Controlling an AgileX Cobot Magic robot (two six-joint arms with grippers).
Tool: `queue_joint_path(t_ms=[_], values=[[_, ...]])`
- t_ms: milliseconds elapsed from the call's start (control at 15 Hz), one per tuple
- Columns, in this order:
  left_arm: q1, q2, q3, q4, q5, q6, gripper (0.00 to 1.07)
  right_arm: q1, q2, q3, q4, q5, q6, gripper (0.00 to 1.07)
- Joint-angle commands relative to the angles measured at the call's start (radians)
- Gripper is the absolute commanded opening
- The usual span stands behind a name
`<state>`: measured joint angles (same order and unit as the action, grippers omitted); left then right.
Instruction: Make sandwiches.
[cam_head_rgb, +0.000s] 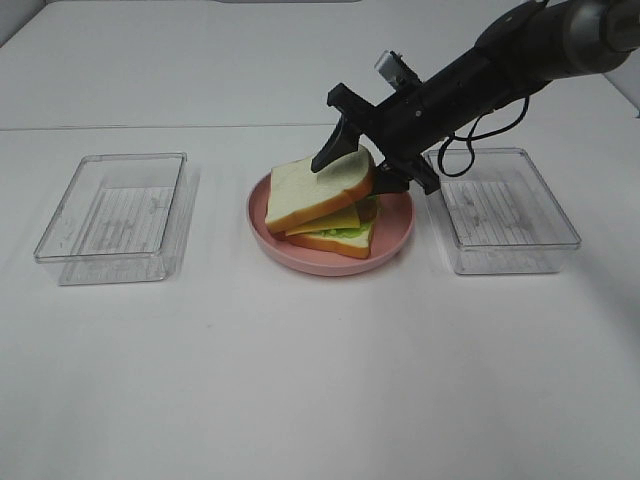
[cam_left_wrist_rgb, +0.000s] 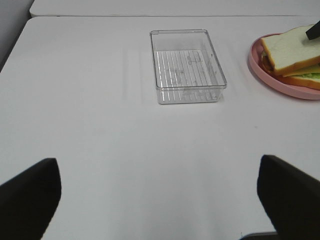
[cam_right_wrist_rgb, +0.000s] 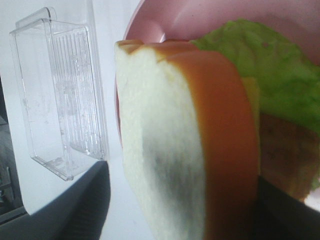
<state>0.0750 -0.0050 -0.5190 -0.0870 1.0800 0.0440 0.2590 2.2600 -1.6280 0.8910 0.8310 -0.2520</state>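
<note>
A sandwich (cam_head_rgb: 328, 205) is seen on a pink plate (cam_head_rgb: 395, 243) in the middle of a white table (cam_head_rgb: 320, 380). At the bottom of the stack lies a bread slice with an orange-brown crust. Green lettuce (cam_head_rgb: 338, 233) is seen on it, and a yellow cheese square (cam_head_rgb: 335, 218) is laid over the lettuce. A bit of reddish-brown is seen at the back of the stack. The top bread slice (cam_head_rgb: 315, 188) is tilted, with its right edge raised and its left edge low.

The right gripper (cam_head_rgb: 362, 160) is placed around the raised edge of the top bread slice. One black finger (cam_head_rgb: 335, 145) is seen above the bread and the other finger below it. The jaws are partly apart, and they are opening, with the bread only resting between them.

A clear plastic box (cam_head_rgb: 505, 210) is set just beside the plate on the right. Another clear plastic box (cam_head_rgb: 115, 215) is set well apart from the plate on the left.

The left gripper (cam_left_wrist_rgb: 157, 195) is held over bare table, near that left box. Its fingers are spread wide, and nothing is held between them.
</note>
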Motion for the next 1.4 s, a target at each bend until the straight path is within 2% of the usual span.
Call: queue_joint_path(t_ms=[67,200,400,533,667,733,1000,1200,1267,1400], values=[[0.002,-0.019,0.001,-0.01,-0.01,-0.004,1.02,-0.002,-0.057,-0.006,-0.103,-0.007,0.035,0.65],[0.002,-0.019,0.001,-0.01,-0.01,-0.004,1.02,-0.002,-0.093,-0.006,-0.246,0.006,0.088,0.76],[0.002,-0.019,0.001,-0.01,-0.01,-0.004,1.02,-0.002,-0.142,-0.006,-0.36,0.005,0.137,0.77],[0.002,-0.019,0.001,-0.01,-0.01,-0.004,1.02,-0.002,-0.202,-0.006,-0.487,0.006,0.214,0.77],[0.002,-0.019,0.001,-0.01,-0.01,-0.004,1.02,-0.002,-0.247,-0.006,-0.581,0.006,0.284,0.81],[0.002,-0.019,0.001,-0.01,-0.01,-0.004,1.02,-0.002,-0.303,-0.006,-0.733,0.021,0.363,0.89],[0.002,-0.019,0.001,-0.01,-0.01,-0.004,1.02,-0.011,-0.352,-0.006,-0.979,0.136,0.444,0.89],[0.002,-0.019,0.001,-0.01,-0.01,-0.004,1.02,-0.093,-0.354,-0.006,-0.965,0.184,0.434,0.89],[0.002,-0.019,0.001,-0.01,-0.01,-0.004,1.02,-0.149,-0.355,-0.006,-0.965,0.213,0.423,0.89],[0.002,-0.019,0.001,-0.01,-0.01,-0.004,1.02,-0.155,-0.355,-0.006,-0.972,0.238,0.388,0.89]])
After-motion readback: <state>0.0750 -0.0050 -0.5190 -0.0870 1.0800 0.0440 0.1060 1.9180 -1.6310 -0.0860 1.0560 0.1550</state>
